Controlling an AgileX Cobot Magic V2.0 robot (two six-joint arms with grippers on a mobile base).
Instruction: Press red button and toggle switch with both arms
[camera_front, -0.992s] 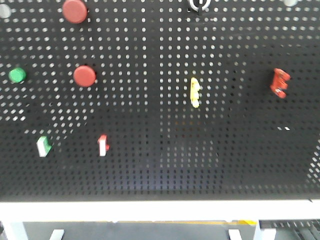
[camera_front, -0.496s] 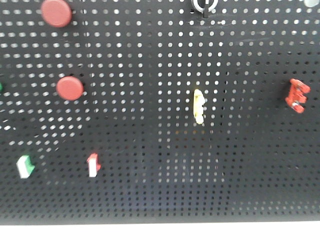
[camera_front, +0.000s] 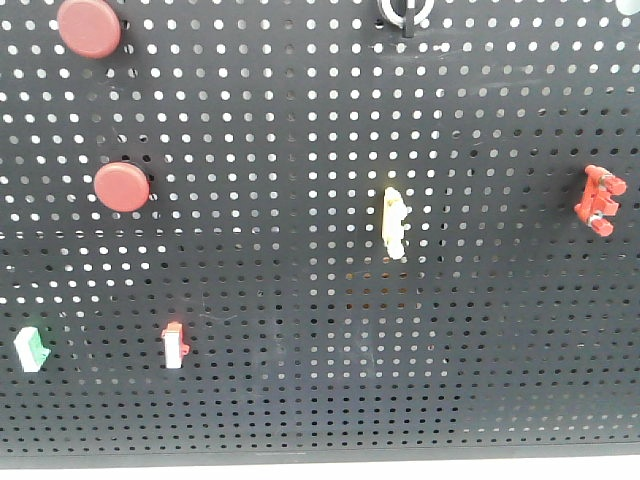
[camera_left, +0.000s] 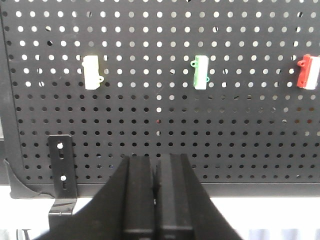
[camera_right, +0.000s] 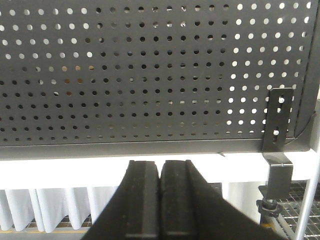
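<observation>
Item: black pegboard panel (camera_front: 300, 400), upright, carrying all fittings. Upper red button (camera_front: 89, 27) sits at the top left of the front view, with the lower red button (camera_front: 122, 187) below it, well apart. The two look alike, so which one the task means cannot be told. Both are rigid matte domes fixed to the panel, likely sprung, with nothing to grasp. Each is judged best pressed square on the dome centre with a blunt closed tip, since an off-centre push may skid off the curved face. Toggle switch (camera_front: 405, 12): at the top edge near the middle, partly cut off by the frame, with a silver collar and a short black lever pointing down. It is judged small, stiff and smooth. Contact belongs on the lever's side near its tip, pushed along its throw, never on the collar. Other fittings: pale yellow piece (camera_front: 394, 220) at centre, red bracket (camera_front: 600, 200) at right, green-and-white clip (camera_front: 31, 349) and red-and-white clip (camera_front: 175, 344) at lower left. Left gripper (camera_left: 156, 161): fingers pressed together, holding nothing, low before the panel's bottom edge, well below the clips in its wrist view. Right gripper (camera_right: 160, 164): fingers likewise together and empty, below the panel's lower edge, near a metal mounting strap (camera_right: 279, 125). Neither gripper touches a fitting, and neither target shows in the wrist views.
</observation>
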